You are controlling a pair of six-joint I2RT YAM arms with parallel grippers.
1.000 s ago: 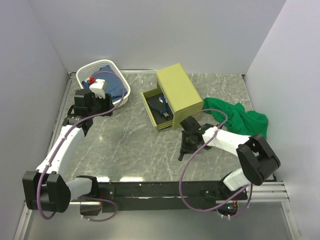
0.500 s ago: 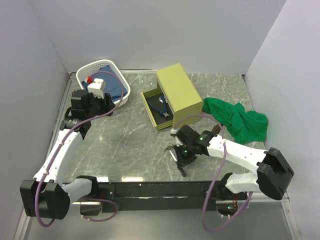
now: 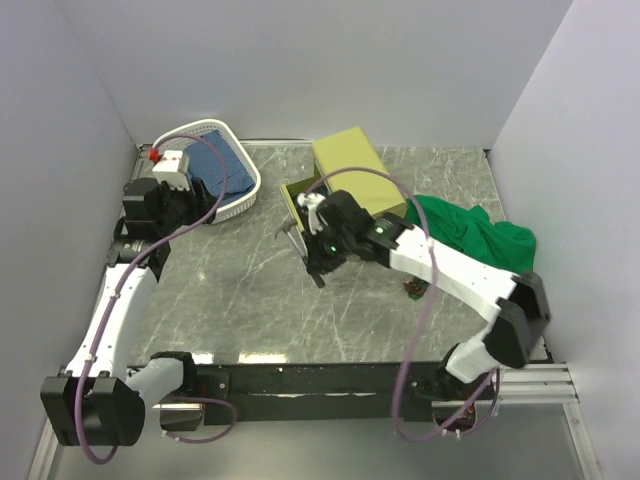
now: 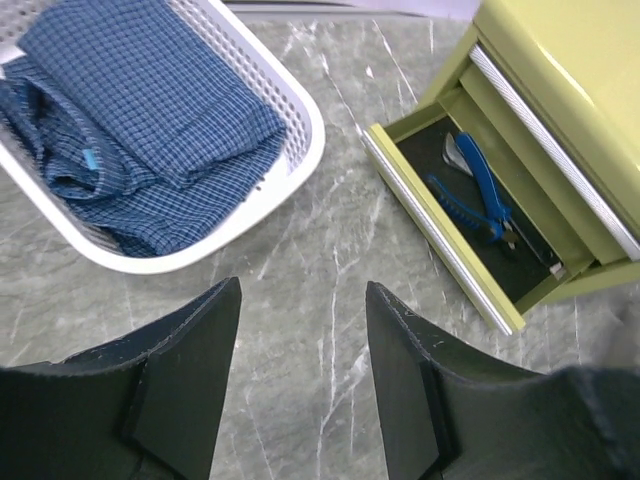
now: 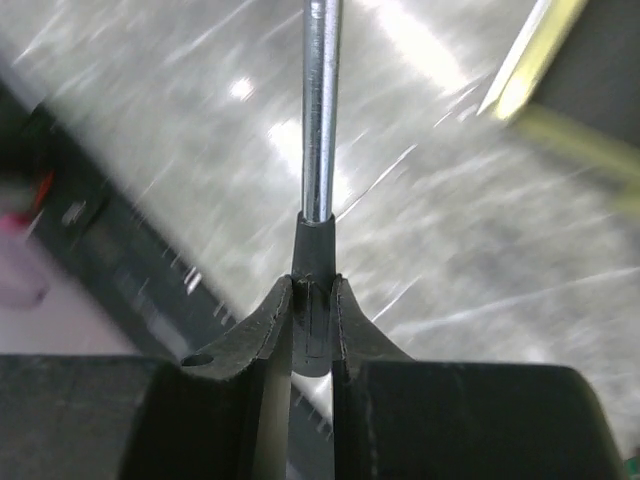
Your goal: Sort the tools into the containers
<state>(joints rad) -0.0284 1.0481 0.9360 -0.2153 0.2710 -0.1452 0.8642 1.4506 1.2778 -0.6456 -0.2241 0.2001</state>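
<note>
Seen from above, the right gripper (image 3: 318, 248) sits at the centre of the frame, clamped on a black-handled hammer (image 3: 318, 275). The hammer is lifted off the grey marble table (image 3: 250, 310), just left of the open lower drawer (image 3: 298, 192) of the olive-green chest (image 3: 355, 172). Blue-handled pliers (image 4: 480, 195) lie in that drawer. At upper left, the left gripper (image 4: 302, 290) hovers with fingers apart and empty, near the white basket (image 4: 300, 150), which holds a blue cloth (image 4: 150, 100). A green cloth (image 3: 480, 240) lies at right.

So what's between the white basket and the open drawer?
Nothing. The left wrist view shows only bare marble table between the white basket and the open drawer.
</note>
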